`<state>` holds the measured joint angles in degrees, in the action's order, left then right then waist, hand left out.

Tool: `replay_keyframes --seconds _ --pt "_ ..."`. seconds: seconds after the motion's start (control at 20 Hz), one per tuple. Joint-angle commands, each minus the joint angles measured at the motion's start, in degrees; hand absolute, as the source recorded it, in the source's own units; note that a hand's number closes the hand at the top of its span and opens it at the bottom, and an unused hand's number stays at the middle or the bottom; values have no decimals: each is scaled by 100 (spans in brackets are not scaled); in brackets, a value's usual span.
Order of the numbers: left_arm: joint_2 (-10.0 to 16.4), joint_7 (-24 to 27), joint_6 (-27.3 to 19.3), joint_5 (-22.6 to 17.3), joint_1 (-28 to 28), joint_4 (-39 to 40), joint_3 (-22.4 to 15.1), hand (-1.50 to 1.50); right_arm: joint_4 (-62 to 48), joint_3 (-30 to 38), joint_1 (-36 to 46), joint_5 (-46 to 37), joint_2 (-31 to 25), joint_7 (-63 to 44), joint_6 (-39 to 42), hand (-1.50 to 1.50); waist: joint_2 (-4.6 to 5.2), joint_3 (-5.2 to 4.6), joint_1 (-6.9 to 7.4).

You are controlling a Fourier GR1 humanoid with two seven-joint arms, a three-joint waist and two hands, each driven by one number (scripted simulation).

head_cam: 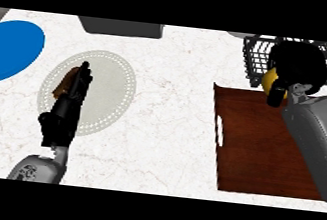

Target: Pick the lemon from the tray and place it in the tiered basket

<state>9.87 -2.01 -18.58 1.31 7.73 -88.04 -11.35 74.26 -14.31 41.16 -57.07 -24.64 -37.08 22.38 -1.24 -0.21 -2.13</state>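
My right hand [298, 71] is curled round the yellow lemon [270, 79], of which only a sliver shows at the hand's left side. It hovers at the front edge of the black wire tiered basket [256, 54] at the back right. Below it lies the dark brown wooden tray [256, 142], with nothing showing on it. My left hand [71, 100] stretches with straight fingers over a pale round plate [112, 91] on the left.
A brown item [67, 82] lies on the pale plate, mostly hidden by my left hand. A blue plate [6, 50] sits at the far left. A grey box [122, 27] stands at the counter's back edge.
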Motion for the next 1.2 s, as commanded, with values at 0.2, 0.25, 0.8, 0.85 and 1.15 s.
replay_keyframes --seconds 0.2,0.25,0.8,0.85,1.15 --pt "-33 174 98 -42 -98 79 73 0 2245 1102 671 698 -395 -1276 1852 150 55 13 52" --pt "-194 50 -7 115 136 121 -61 0 2464 953 667 675 -70 -1659 2107 150 77 15 103" --pt "-121 204 289 51 237 280 146 0 1617 2370 1605 1077 322 -1662 1532 150 132 16 246" --pt "-97 -131 284 65 137 -193 120 0 1299 2428 1707 1030 -141 -1226 1614 150 125 19 264" --pt "-142 -231 387 72 20 -322 107 0 93 2327 2068 518 -363 -678 818 150 137 19 303"
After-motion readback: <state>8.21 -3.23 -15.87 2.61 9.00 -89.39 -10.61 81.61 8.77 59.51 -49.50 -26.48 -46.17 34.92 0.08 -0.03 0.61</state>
